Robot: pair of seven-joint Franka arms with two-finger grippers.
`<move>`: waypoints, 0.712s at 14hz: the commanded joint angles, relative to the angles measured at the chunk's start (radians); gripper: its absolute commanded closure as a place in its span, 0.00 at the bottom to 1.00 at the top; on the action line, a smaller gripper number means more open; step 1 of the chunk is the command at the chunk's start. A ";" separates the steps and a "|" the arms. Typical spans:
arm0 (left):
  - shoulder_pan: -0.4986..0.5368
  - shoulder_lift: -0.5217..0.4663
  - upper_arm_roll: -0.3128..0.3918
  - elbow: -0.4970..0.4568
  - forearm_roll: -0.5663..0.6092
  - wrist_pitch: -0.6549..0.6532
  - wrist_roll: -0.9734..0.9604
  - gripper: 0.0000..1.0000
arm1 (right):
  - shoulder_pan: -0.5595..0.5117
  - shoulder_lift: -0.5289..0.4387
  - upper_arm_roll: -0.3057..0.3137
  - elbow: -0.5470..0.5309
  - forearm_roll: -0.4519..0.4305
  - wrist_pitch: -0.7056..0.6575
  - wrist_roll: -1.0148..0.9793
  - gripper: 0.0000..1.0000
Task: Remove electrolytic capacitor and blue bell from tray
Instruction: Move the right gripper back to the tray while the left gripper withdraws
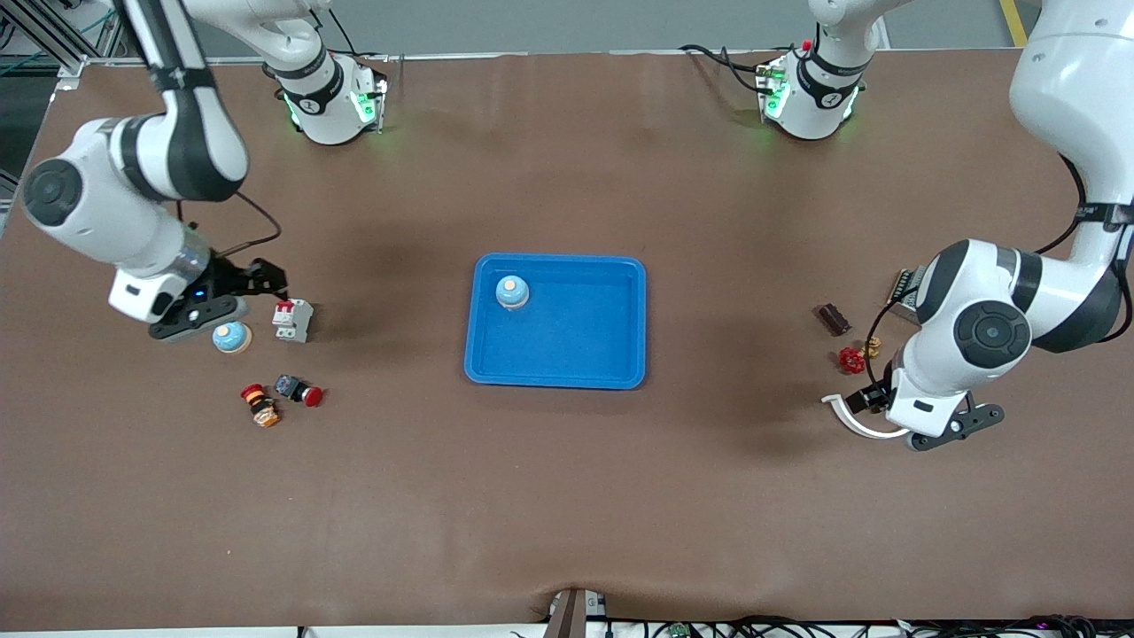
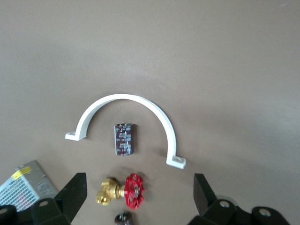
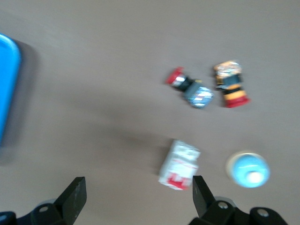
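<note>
Brown mat-covered table [image 1: 567,496] with grey floor [image 1: 567,22] above.

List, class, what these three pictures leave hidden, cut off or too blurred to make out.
- Front view: capacitor hidden under the open left gripper.
- Left wrist view: grey box and a small metal part cut by the picture's edge.
- Right wrist view: markings on the white breaker blurred; tray cut off.
</note>
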 commanded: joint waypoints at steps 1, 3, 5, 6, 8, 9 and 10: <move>0.017 -0.083 -0.028 0.005 -0.039 -0.071 0.091 0.00 | 0.137 -0.024 -0.010 -0.016 0.007 -0.003 0.234 0.00; 0.017 -0.131 -0.029 0.037 -0.123 -0.117 0.107 0.00 | 0.251 -0.017 -0.010 -0.015 -0.002 0.012 0.422 0.00; 0.017 -0.159 -0.045 0.079 -0.150 -0.182 0.185 0.00 | 0.334 -0.006 -0.010 -0.010 -0.005 0.048 0.565 0.00; 0.017 -0.174 -0.048 0.091 -0.170 -0.200 0.207 0.00 | 0.363 0.012 -0.010 -0.010 -0.005 0.078 0.618 0.00; 0.017 -0.203 -0.051 0.099 -0.222 -0.214 0.223 0.00 | 0.423 0.058 -0.012 -0.007 -0.007 0.139 0.712 0.00; 0.015 -0.221 -0.048 0.099 -0.248 -0.214 0.268 0.00 | 0.443 0.081 -0.012 0.000 -0.009 0.163 0.747 0.00; 0.006 -0.252 -0.040 0.097 -0.278 -0.214 0.317 0.00 | 0.461 0.109 -0.010 0.017 -0.009 0.174 0.783 0.00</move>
